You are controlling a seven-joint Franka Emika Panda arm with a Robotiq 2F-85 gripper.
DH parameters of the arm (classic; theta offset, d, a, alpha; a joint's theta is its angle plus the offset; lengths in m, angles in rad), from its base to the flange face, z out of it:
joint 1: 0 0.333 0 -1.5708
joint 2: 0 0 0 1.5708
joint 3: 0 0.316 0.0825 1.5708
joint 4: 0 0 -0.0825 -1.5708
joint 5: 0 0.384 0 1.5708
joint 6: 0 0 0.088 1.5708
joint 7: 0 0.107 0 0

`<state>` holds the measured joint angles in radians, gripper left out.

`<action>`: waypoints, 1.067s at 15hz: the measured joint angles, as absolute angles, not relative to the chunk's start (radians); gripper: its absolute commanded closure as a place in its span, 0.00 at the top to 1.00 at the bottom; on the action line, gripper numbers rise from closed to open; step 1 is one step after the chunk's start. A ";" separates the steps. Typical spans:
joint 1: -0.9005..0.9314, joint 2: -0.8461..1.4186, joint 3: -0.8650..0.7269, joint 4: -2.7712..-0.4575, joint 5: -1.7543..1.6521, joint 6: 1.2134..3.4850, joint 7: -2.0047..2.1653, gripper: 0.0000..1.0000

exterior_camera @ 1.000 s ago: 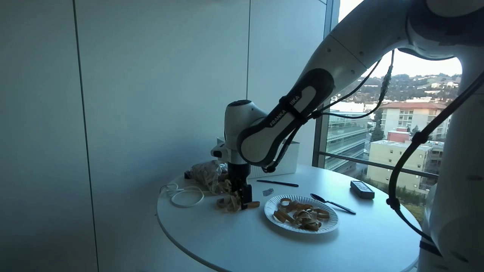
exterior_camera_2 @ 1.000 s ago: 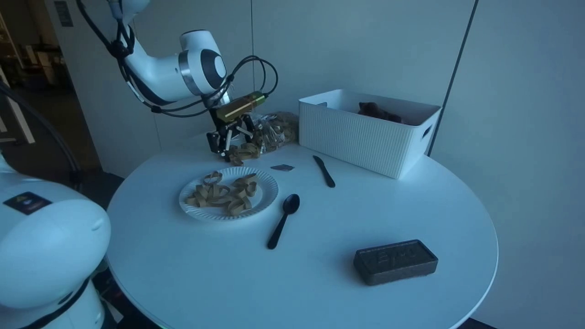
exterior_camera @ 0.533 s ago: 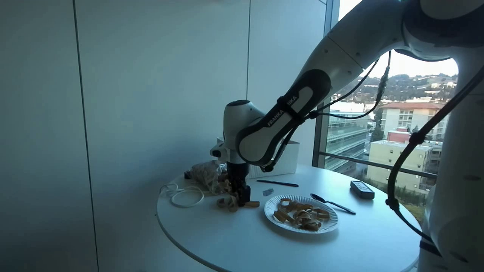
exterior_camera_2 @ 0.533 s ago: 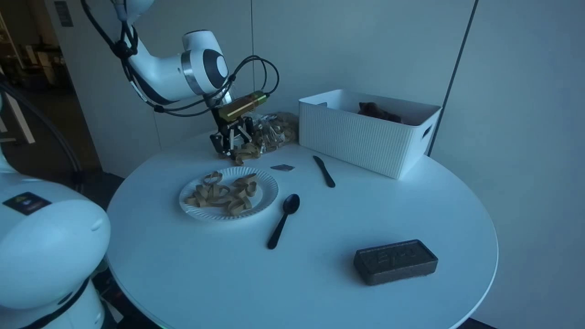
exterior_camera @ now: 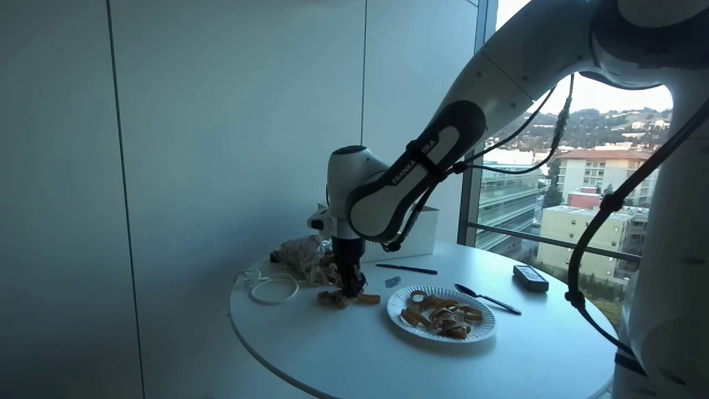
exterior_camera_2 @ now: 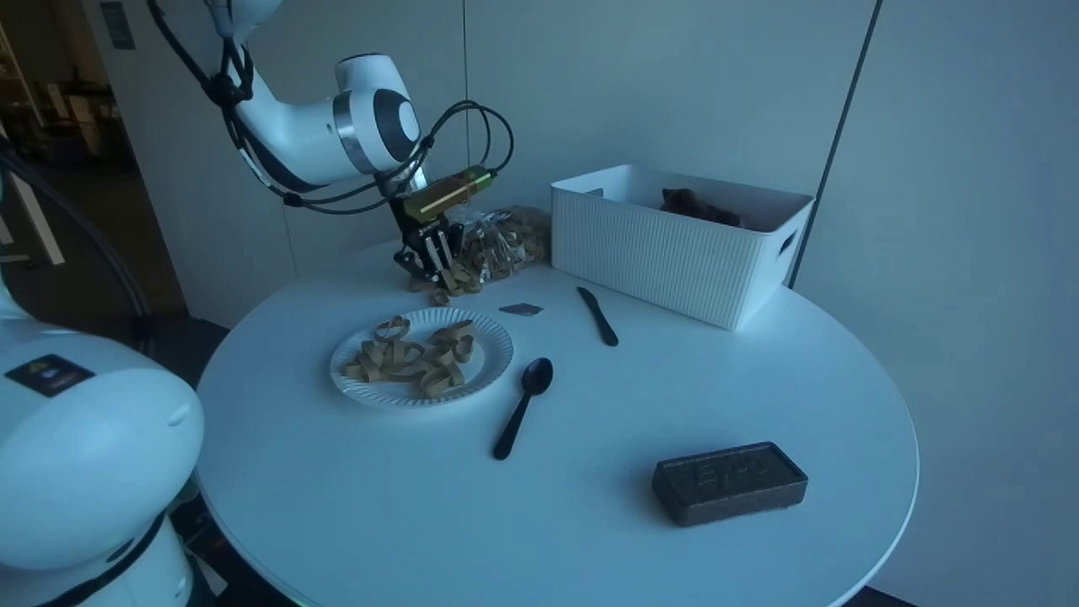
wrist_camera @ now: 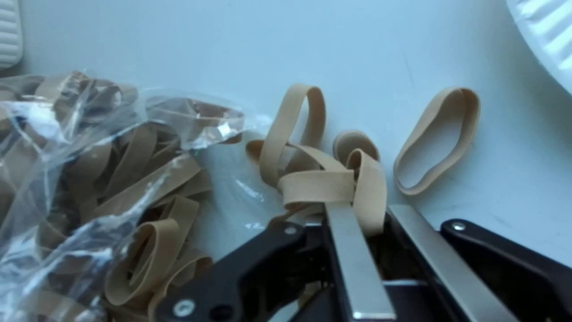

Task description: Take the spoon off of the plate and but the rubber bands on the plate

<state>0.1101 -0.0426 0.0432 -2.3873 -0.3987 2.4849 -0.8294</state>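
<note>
Jaws clenched on rubber bands [wrist_camera: 370, 194], the gripper [wrist_camera: 369, 210] hangs near the pale wall [exterior_camera_2: 607, 93], low over the round table [exterior_camera_2: 607, 413]. Its surface spreads wide from white bin [exterior_camera_2: 641, 253] to curved rim [exterior_camera_2: 915, 459]; more bands [exterior_camera_2: 442, 362] lie on the plate [exterior_camera_2: 495, 358], the spoon [exterior_camera_2: 523, 405] just beside it.

Gripper [wrist_camera: 370, 210], black, with silver-grey finger bars [wrist_camera: 355, 259]; at its tips, tan rubber bands [wrist_camera: 317, 185], and just beside it a clear, glinting plastic bag [wrist_camera: 105, 228] with more tan showing through. Near the gripper, a white plate [exterior_camera_2: 497, 358] with fluted rim, tan bands on it, and a grey scrap [exterior_camera_2: 521, 309]; farther from it, a black knife [exterior_camera_2: 598, 317], a black spoon [exterior_camera_2: 526, 400] and a dark grey block [exterior_camera_2: 729, 485], top faintly embossed. Past the bag from the gripper, a white bin [exterior_camera_2: 649, 253] in fine vertical ribs, a brown item [exterior_camera_2: 700, 206] inside; beneath, a plain white table [exterior_camera_2: 607, 421].
</note>
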 measured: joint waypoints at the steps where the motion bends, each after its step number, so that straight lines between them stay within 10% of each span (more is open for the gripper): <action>1: 0.110 -0.049 0.044 -2.390 -0.395 2.482 -0.841 0.06; 16: 0.120 -0.663 -0.031 -2.695 -0.268 2.229 -1.044 0.05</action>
<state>0.1195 -0.6628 -0.0307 -2.6951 -0.2684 2.2291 -1.0442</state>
